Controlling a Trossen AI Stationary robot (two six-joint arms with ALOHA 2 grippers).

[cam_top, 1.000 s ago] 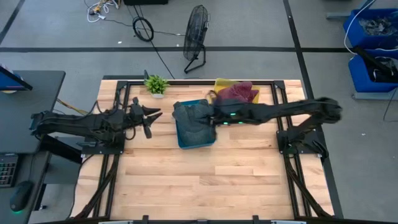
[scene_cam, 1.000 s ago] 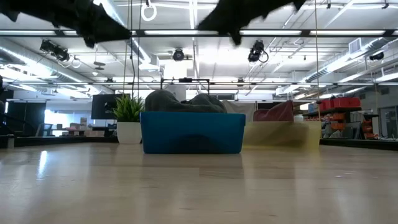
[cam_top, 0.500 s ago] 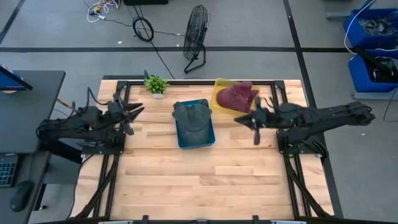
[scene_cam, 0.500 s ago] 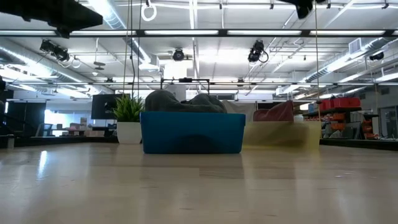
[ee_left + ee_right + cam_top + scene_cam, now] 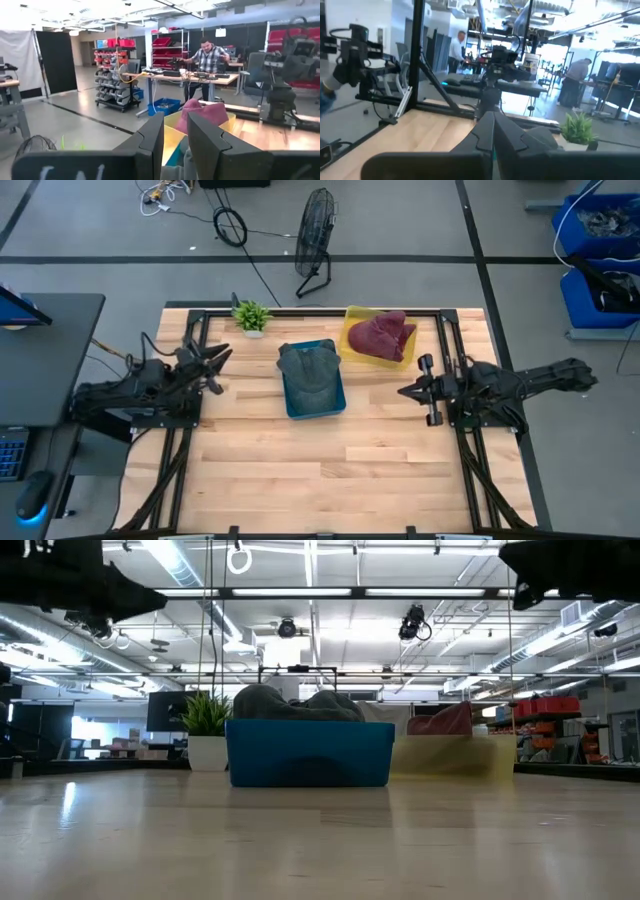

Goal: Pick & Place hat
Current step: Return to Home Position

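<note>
Well, your black caps (image 5: 308, 366) lie heaped in the blue bin (image 5: 318, 410) mid-table (image 5: 300, 470) — dark crowns show above its rim in the low view; just beside it, a maroon cap (image 5: 380, 336) fills the yellow bin (image 5: 354, 314); your left gripper (image 5: 221, 368) hangs at the left edge, fingers slightly apart; your right gripper (image 5: 402, 392), at the right side, has fingers pressed together.

- Counter (image 5: 320, 470): its whole near half lies bare, open to a pass from either side.
- Blue bin (image 5: 315, 411), yellow bin (image 5: 352, 320) and plant (image 5: 251, 315) crowd the far middle.
</note>
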